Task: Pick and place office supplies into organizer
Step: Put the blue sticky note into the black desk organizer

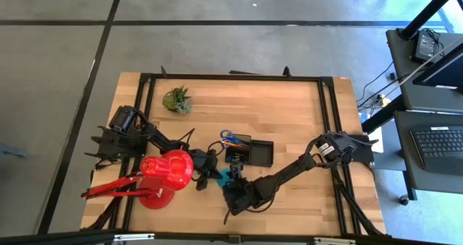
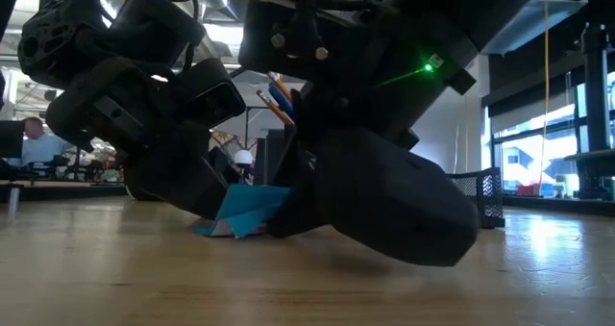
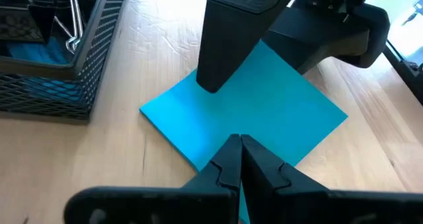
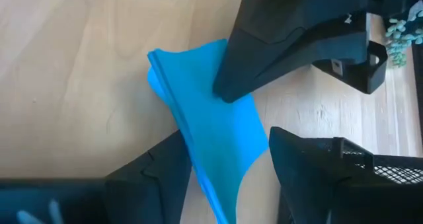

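The cyan square note pad (image 3: 264,98) lies on the wood just in front of the black mesh organizer (image 1: 260,152). Blue-handled scissors (image 1: 229,137) stand in the organizer's left end, and binder clips (image 3: 39,26) lie in it. My left gripper (image 3: 239,141) is shut with the pad's edge between its tips. My right gripper (image 4: 228,141) comes in from the table's right and straddles the pad, one finger on either side. In the low view the pad (image 2: 245,209) is tilted, one edge raised. My left gripper holds the pad's edge pinched between its fingertips, slanting down from the table's left. My right gripper has the pad between its two fingers (image 4: 158,171), which meet opposite edges (image 4: 192,151) slanting down from the right. The pad bows upward between them, part of it on the table.
A big red desk lamp (image 1: 163,176) stands close on the left of the pad, over my left arm. A small green potted plant (image 1: 177,100) sits at the far left. A person (image 2: 34,138) sits in the room behind. Bare wood lies toward the far right.
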{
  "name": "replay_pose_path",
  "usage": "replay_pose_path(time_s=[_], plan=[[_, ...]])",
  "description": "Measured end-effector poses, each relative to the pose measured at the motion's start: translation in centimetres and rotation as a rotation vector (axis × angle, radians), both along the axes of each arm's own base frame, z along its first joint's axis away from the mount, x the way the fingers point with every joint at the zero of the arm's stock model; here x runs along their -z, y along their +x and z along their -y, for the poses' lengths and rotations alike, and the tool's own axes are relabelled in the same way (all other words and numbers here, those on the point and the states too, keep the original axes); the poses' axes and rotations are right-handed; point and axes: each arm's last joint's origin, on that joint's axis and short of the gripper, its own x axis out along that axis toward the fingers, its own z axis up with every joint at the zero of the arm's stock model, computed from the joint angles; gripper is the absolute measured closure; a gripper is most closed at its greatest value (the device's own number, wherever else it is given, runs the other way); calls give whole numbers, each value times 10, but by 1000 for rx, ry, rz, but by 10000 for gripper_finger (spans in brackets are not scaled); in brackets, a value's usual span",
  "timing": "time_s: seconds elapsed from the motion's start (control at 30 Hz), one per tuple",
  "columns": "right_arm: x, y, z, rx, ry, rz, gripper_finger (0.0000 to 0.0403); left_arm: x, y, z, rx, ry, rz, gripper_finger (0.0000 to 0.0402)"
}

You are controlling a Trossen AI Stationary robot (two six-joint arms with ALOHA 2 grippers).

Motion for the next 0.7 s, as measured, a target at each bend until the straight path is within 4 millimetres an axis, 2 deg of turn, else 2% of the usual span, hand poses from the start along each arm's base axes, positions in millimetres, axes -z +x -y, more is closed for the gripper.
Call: replay_pose_path(time_s=[0.3, 0.7], plan=[[1, -2, 1, 6, -29, -12, 199, 0, 0, 0, 1, -3, -2, 398], [-3, 16, 3, -49, -12, 108, 199, 0, 0, 0, -6, -4, -3, 399]])
